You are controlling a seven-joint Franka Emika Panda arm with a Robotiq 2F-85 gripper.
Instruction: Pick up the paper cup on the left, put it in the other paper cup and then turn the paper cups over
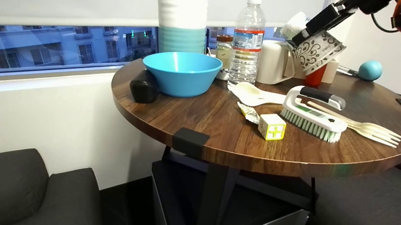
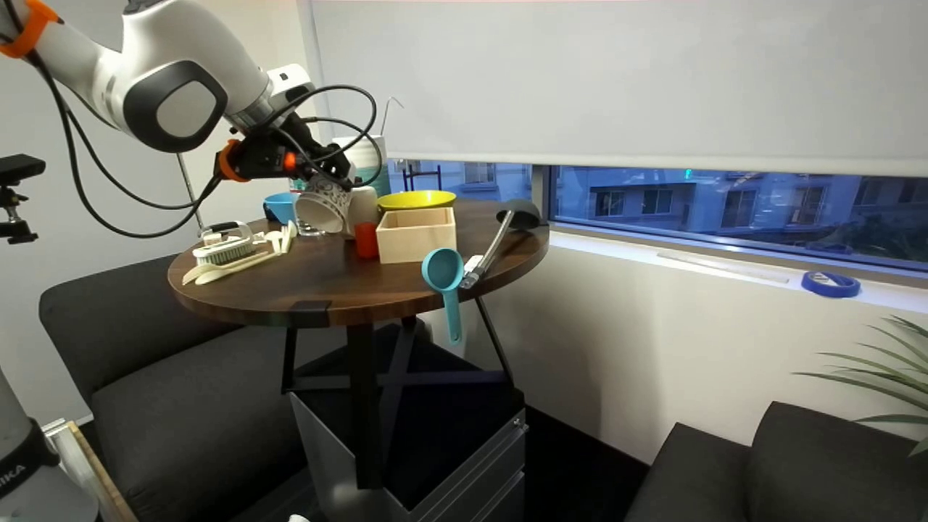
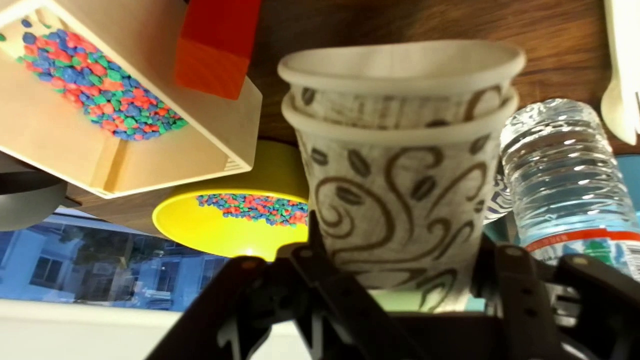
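White paper with brown swirls on the nested paper cups (image 3: pixel 395 200), one seated inside the other with both rims in sight in the wrist view. Clamped in the gripper (image 3: pixel 404 240), between fingers parted only as far as the width of the cups. Held over the round table (image 1: pixel 202 124), tilted, with mouth slanting downward in an exterior view.

For room, mainly bare wood between the wooden cutlery (image 1: pixel 361 127) and the red block (image 2: pixel 367 241), running out to the curved edge near a black bracket (image 2: pixel 309 313). Crossed farther along that edge by the handle of a teal scoop (image 2: pixel 442 270).

Crowded closest by the cream mug (image 1: pixel 270 63); impossible to tell whether touching. Flanked also, past the mug, by the upright water bottle (image 1: pixel 247 48). Bordered on the red block's side by a wooden box (image 2: pixel 418 245) and, behind that in an exterior view, by a yellow bowl (image 3: pixel 215 240), both with red, blue and green pellets (image 3: pixel 110 85) inside. Farther off, well apart from the cups: a brush (image 1: pixel 315 119), a small cube (image 1: pixel 272 126) and a blue bowl (image 1: pixel 181 82).
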